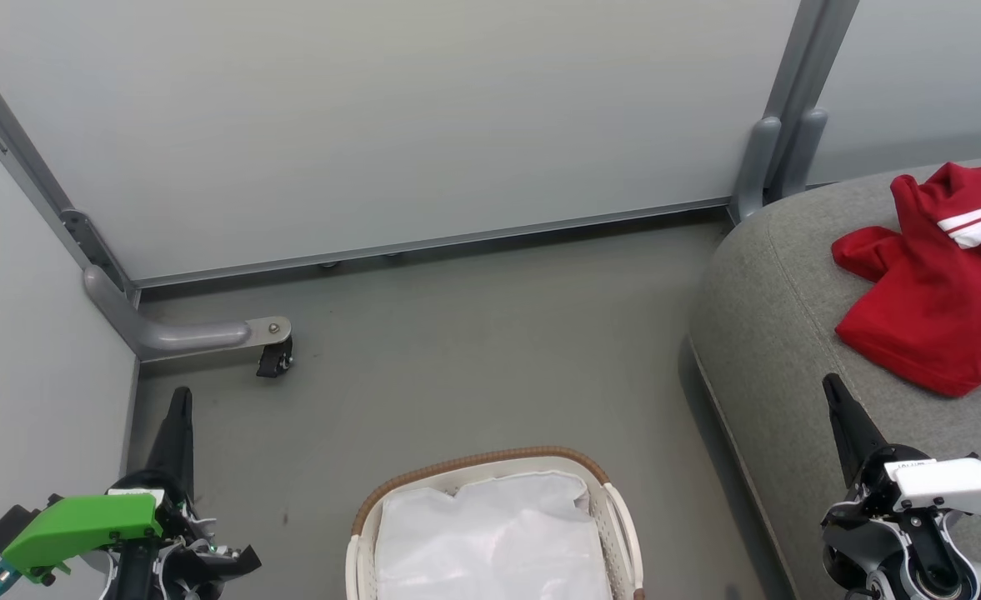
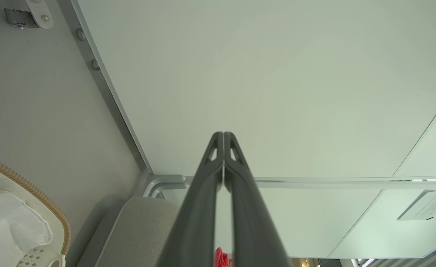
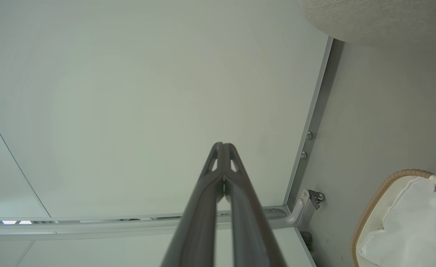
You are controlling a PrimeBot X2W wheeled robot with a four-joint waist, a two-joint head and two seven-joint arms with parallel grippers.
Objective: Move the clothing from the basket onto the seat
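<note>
Red clothing (image 1: 932,308) with white trim lies crumpled on the grey seat (image 1: 773,333), at the right of the head view. The basket (image 1: 473,467) stands on the floor (image 1: 457,350) near the seat, with its white liner (image 1: 490,533) inside. The left pincer (image 1: 180,398) and the right pincer (image 1: 830,385) both have their fingers pressed together.

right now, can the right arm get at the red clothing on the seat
Probably yes: in the head view the right tool, shut, points up just short of the clothing, with only bare seat between them and nothing in the way.
</note>
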